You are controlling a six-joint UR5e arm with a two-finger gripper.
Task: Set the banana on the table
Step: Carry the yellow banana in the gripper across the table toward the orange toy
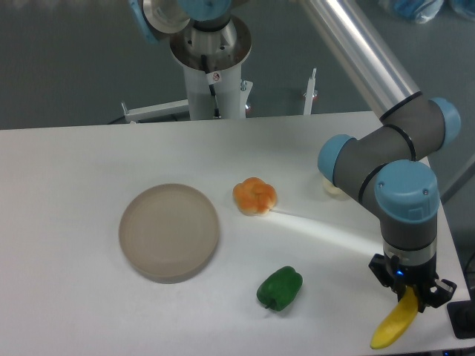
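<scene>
The gripper [410,291] clasps the banana [395,325] near the table [74,163] edge. A green pepper [280,288] lies nearby.

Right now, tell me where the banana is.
The banana hangs in the claw at the table's front right corner, right of the green pepper.
</scene>
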